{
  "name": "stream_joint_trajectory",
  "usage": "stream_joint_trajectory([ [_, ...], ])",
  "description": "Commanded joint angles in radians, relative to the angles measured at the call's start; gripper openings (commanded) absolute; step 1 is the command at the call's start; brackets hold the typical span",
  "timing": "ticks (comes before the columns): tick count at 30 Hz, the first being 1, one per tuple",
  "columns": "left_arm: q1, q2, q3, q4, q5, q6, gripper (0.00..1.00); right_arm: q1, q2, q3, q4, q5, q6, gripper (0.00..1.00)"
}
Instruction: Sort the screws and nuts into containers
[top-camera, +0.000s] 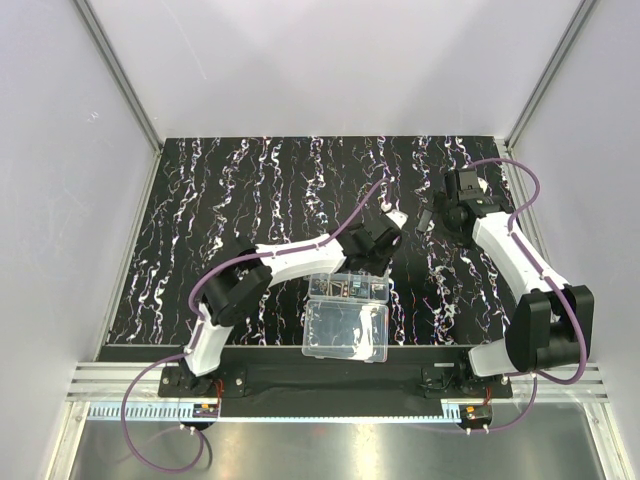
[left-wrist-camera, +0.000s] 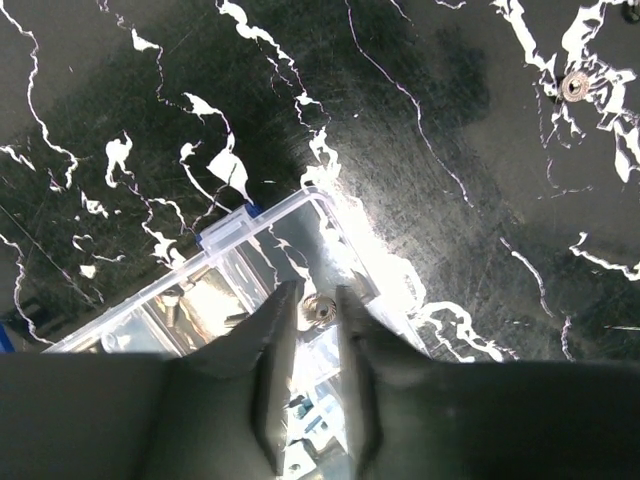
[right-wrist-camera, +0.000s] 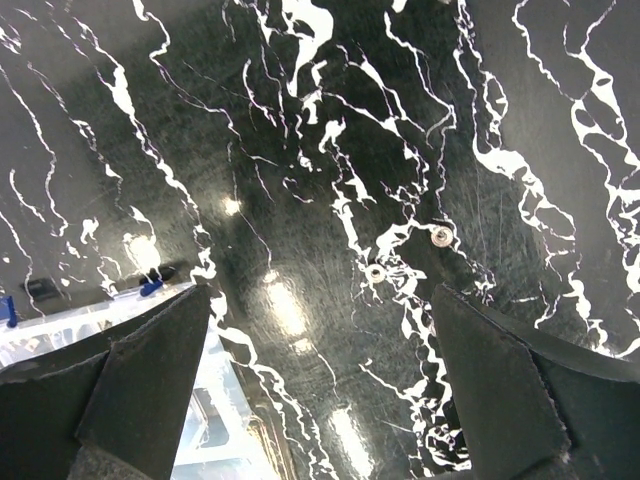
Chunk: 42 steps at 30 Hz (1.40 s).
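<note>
Left gripper (left-wrist-camera: 318, 292) is over the box, a nut (left-wrist-camera: 318, 311) showing between its jaws at the box (left-wrist-camera: 232, 228) corner, can't tell if gripped (right gripper (right-wrist-camera: 322, 300) gapes, empty).

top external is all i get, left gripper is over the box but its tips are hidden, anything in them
Observer: In the left wrist view, a nut shows between the fingertips of the left gripper, at a corner cell of the organizer box. I can't tell whether the jaws actually grip it.
Operator: ok, anything loose under the right arm
Observer: In the right wrist view, two loose nuts lie apart on the mat, between the wide-open fingers of the right gripper.
</note>
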Motion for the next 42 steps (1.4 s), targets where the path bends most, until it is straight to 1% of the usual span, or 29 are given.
stream_joint_trajectory([
  [1,0.005,-0.025,0.030,0.041,-0.004,0.023,0.40,-0.004,-0.016,0.037,-0.019,0.036,0.014,1.00],
  [2,0.005,-0.034,0.025,0.041,-0.006,0.026,0.47,-0.004,-0.018,0.037,-0.024,0.037,0.014,1.00],
  [5,0.007,-0.088,0.014,0.037,-0.036,0.037,0.57,-0.004,-0.027,0.036,-0.027,0.026,0.021,1.00],
  [9,0.017,-0.189,-0.031,0.049,-0.055,0.028,0.63,-0.004,-0.042,0.025,-0.022,0.000,0.028,1.00],
  [11,0.039,-0.264,-0.056,0.055,-0.068,0.009,0.65,-0.002,-0.047,0.016,-0.021,-0.010,0.026,1.00],
  [13,0.059,-0.324,-0.107,0.052,-0.102,-0.012,0.67,-0.002,-0.052,-0.003,-0.024,-0.013,0.028,1.00],
  [14,0.082,-0.390,-0.136,0.054,-0.113,-0.035,0.68,-0.004,-0.062,-0.010,-0.024,-0.015,0.028,1.00],
  [16,0.111,-0.459,-0.235,0.050,-0.154,-0.064,0.69,-0.002,-0.076,-0.033,-0.024,-0.014,0.029,1.00],
  [17,0.147,-0.540,-0.272,0.043,-0.170,-0.101,0.70,-0.002,-0.088,-0.045,-0.019,-0.013,0.028,1.00],
  [18,0.171,-0.576,-0.350,0.035,-0.183,-0.124,0.70,-0.002,-0.095,-0.052,-0.017,-0.013,0.029,1.00],
  [19,0.223,-0.619,-0.387,0.011,-0.206,-0.147,0.70,-0.004,-0.099,-0.056,-0.010,-0.015,0.028,1.00],
  [20,0.252,-0.654,-0.425,0.001,-0.216,-0.194,0.70,-0.002,-0.102,-0.061,-0.008,-0.020,0.029,1.00],
  [21,0.280,-0.723,-0.473,-0.008,-0.226,-0.214,0.70,-0.002,-0.101,-0.062,-0.008,-0.026,0.029,1.00],
  [22,0.337,-0.751,-0.545,-0.032,-0.232,-0.234,0.70,-0.001,-0.098,-0.064,-0.005,-0.029,0.029,1.00],
  [23,0.367,-0.796,-0.585,-0.046,-0.237,-0.271,0.70,-0.004,-0.089,-0.066,0.004,-0.038,0.032,1.00],
  [25,0.433,-0.824,-0.672,-0.071,-0.243,-0.293,0.70,-0.002,-0.076,-0.066,0.012,-0.047,0.034,1.00],
  [29,0.473,-0.815,-0.743,-0.051,-0.259,-0.310,0.69,-0.002,-0.035,-0.052,0.022,-0.072,0.029,0.99],
  [30,0.473,-0.799,-0.742,-0.045,-0.259,-0.307,0.68,-0.002,-0.030,-0.049,0.021,-0.070,0.029,1.00],
  [35,0.478,-0.616,-0.704,-0.006,-0.271,-0.302,0.64,-0.002,-0.018,-0.036,0.010,-0.060,0.023,1.00],
  [42,0.493,-0.509,-0.662,0.046,-0.283,-0.270,0.59,-0.002,-0.021,-0.039,-0.007,-0.038,0.023,1.00],
])
